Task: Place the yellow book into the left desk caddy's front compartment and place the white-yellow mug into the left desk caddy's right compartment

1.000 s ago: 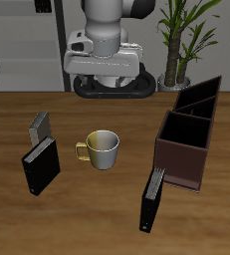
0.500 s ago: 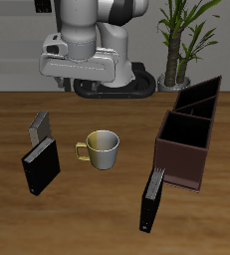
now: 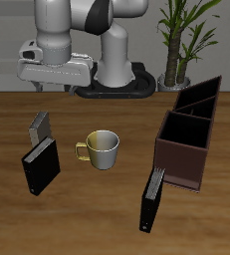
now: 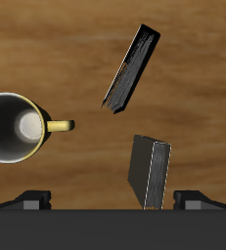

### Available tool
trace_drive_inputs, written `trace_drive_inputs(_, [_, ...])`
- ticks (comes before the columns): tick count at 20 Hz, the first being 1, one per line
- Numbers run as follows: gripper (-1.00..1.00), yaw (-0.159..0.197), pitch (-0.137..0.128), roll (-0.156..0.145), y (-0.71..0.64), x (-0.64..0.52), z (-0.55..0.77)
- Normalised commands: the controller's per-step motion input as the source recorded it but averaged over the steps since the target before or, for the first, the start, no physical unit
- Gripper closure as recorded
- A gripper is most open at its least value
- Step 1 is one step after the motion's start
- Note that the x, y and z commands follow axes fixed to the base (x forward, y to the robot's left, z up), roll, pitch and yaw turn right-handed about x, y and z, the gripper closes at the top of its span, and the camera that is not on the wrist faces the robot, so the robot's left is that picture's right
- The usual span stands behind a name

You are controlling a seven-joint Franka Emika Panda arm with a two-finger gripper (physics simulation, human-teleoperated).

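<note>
Looking straight down on a wooden table [image 4: 66, 49]. Just ahead of the fingers [image 4: 31, 200], standing upright: the yellow book [image 4: 150, 172], grey cover and pale page edge showing (tilted a little off square). Beyond it, well apart: a black book [image 4: 130, 66], thin and slanted. Off to one side, near the book but not touching: the mug [image 4: 17, 128], open mouth up, yellow handle turned toward the book. Two dark fingertips at the frame edge, spread wide, nothing between them.
</note>
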Motion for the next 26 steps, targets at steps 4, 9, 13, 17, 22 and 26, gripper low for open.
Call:
trace_drive_inputs(4, [-1.0,0.001,-0.036,-0.024,-0.41,-0.18,-0.11])
trace_drive_inputs(9, [-1.0,0.013,0.007,0.039,-0.2,-0.16,-0.22])
trace_drive_inputs(13, [-1.0,0.01,-0.013,0.002,-0.17,-0.07,-0.19])
trace_drive_inputs(17, [-1.0,-0.028,-0.013,-0.03,-0.14,0.04,-0.27])
trace_drive_inputs(22, [-1.0,-0.006,0.005,0.002,0.0,0.04,-0.17])
trace_drive_inputs(26, [-1.0,0.007,-0.008,0.012,-0.04,0.01,-0.21])
